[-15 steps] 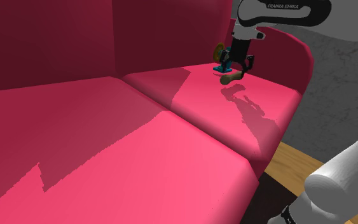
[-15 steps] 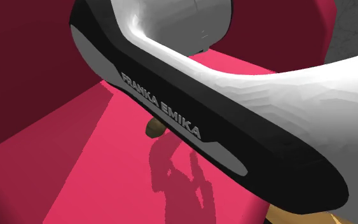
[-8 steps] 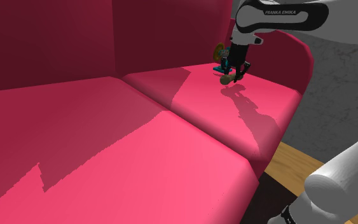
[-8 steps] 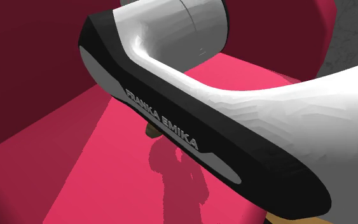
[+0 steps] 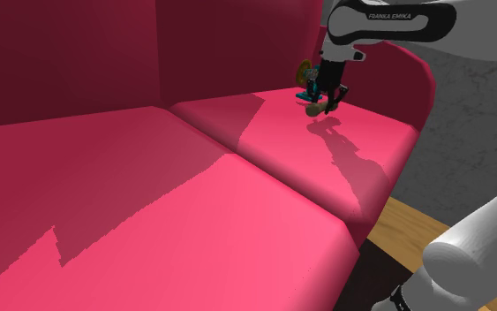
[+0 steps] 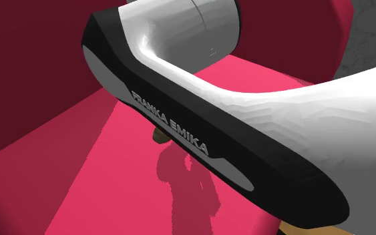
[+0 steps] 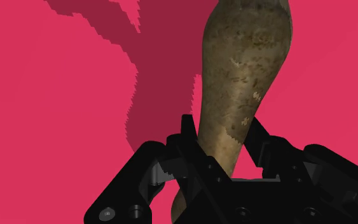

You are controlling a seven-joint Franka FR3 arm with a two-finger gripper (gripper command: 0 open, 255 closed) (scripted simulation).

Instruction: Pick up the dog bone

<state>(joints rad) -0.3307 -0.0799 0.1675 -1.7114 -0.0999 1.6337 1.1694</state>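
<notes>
The dog bone (image 7: 247, 63) is mottled tan-brown, and my gripper (image 7: 222, 137) is shut on its narrow middle, one black finger on each side. In the shoulder view the gripper (image 5: 324, 95) points down over the far end of the pink sofa seat (image 5: 264, 185), and the bone (image 5: 312, 110) sticks out below it, just over its own shadow. I cannot tell whether the bone touches the cushion. In the second exterior view a small tan piece of the bone (image 6: 158, 135) peeks out under the arm's black-and-white link (image 6: 213, 113).
A small teal and tan object (image 5: 305, 81) sits on the seat just behind the gripper. The sofa's dark red backrest (image 5: 105, 53) rises behind, and its armrest (image 5: 418, 84) curves up beside the hand. Wood floor (image 5: 414, 221) lies beyond the sofa.
Between one second and half a second ago the hand moved down and closed on the bone. Nothing has visibly moved since.
</notes>
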